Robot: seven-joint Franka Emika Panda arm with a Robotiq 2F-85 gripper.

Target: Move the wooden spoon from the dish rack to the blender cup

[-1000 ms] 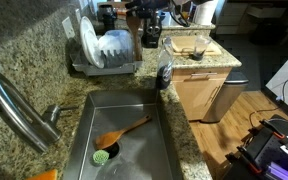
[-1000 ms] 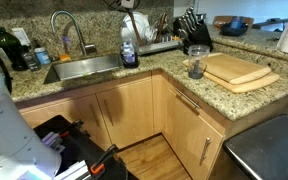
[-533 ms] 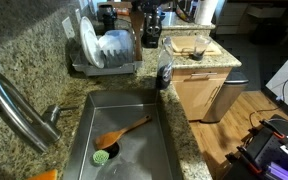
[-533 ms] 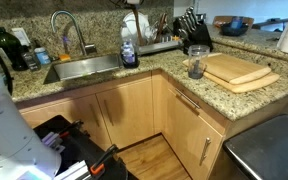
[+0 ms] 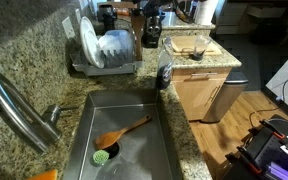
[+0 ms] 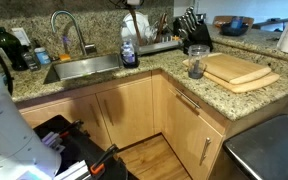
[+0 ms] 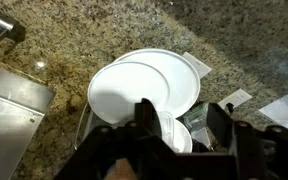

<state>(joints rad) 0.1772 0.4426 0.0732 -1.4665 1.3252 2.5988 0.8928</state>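
Observation:
My gripper [image 7: 184, 125] is open and empty. It hangs over the silver dish rack [image 5: 106, 68], which holds white plates [image 7: 144, 85] and a clear glass [image 7: 194, 118] that lies between my fingers in the wrist view. In an exterior view the gripper [image 5: 148, 13] shows dark above the rack's far end. The rack also shows in the exterior view [image 6: 156, 44], with slim upright utensils at its end; I can pick out the slim wooden spoon among them. The clear blender cup [image 6: 196, 63] stands on the counter beside the cutting board, apart from the gripper.
An orange-tan broad spoon [image 5: 122, 132] and a green brush [image 5: 101, 156] lie in the sink [image 5: 134, 110]. A dark dispenser [image 5: 164, 74] stands at the sink's corner. A knife block [image 6: 192, 24] and wooden cutting boards [image 6: 239, 72] stand past the rack. The faucet [image 6: 64, 28] rises behind the sink.
My gripper has shifted slightly above the far end of the rack. The wooden spoon in the rack has shifted too. Nothing else has moved.

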